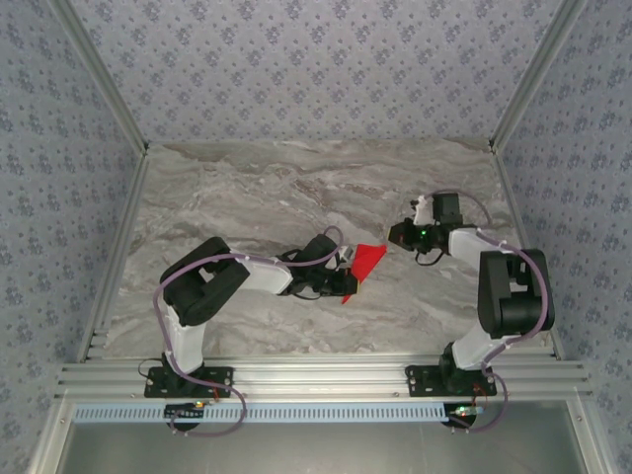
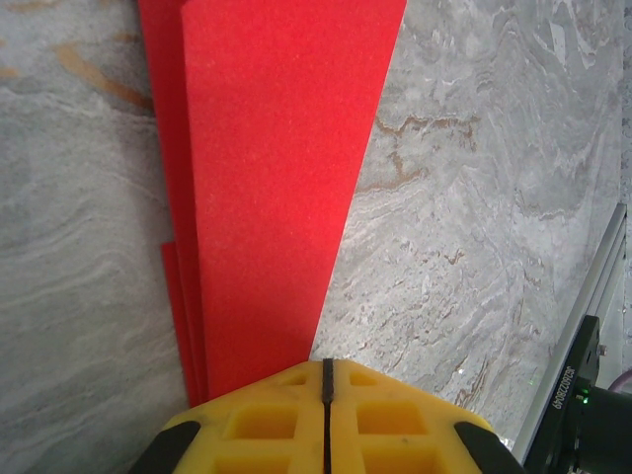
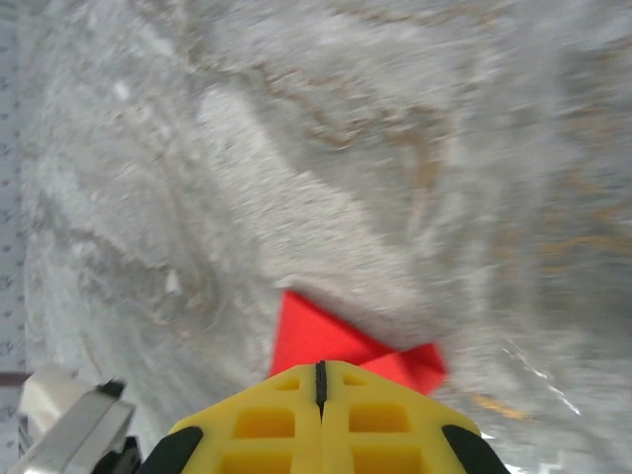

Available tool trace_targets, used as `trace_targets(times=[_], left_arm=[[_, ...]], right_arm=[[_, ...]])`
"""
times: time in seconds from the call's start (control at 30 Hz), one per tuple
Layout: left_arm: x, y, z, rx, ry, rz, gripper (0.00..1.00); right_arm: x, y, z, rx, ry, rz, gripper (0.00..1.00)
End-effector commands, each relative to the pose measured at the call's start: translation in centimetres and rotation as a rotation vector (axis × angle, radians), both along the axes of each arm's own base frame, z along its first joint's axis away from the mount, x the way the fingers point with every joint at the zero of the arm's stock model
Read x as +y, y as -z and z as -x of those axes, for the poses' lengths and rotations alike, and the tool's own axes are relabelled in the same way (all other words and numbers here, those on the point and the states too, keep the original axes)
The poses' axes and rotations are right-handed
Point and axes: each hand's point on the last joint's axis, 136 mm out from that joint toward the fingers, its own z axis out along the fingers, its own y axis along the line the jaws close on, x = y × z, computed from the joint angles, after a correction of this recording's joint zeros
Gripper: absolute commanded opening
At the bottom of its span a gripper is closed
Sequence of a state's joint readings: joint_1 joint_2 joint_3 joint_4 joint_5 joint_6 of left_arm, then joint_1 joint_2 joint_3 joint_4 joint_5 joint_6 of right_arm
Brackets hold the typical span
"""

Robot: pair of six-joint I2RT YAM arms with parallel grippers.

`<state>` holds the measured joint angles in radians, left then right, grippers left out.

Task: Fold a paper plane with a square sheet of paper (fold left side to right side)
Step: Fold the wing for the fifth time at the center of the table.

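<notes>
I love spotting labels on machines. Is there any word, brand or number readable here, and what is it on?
Black block, lower right of the left wrist view: a white printed code running sideways, too small and tilted to read reliably.
Red paper: plain, no writing.
Nothing else readable anywhere.

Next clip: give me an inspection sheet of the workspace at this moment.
Surface: grey marble-patterned table.
Job's things: folded red paper, pointed, between the two arms.
Clutter: nothing seen.
Grippers: left pincer shut on the paper's narrow end; right pincer shut at the paper's opposite corner, contact unclear.
Cables: lilac cables run along both arms.
Surroundings: patterned walls, aluminium frame at the near edge.
</notes>
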<state>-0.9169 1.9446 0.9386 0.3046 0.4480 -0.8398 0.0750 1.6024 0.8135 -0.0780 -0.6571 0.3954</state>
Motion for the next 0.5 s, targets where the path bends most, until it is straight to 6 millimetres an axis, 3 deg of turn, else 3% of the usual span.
trace_targets(times=[0.0,0.17,0.37,0.47], left_arm=[[3.4,4.3,2.7,0.111,-0.005,-0.182,0.07],[3.0,3.6,2.7,0.103,0.001,-0.161,0.07],[2.3,0.7,2.4,0.062,0.013,-0.100,0.11],[2.1,-1.1,2.4,0.040,0.019,-0.062,0.13]], right_arm=[[3.1,1.1,2.3,0.063,-0.060,-0.043,0.05],[5.1,4.0,3.5,0.135,-0.069,-0.011,0.05],[4.2,7.5,4.6,0.251,-0.046,0.069,0.04],[3.7,8.3,5.1,0.276,-0.041,0.104,0.04]])
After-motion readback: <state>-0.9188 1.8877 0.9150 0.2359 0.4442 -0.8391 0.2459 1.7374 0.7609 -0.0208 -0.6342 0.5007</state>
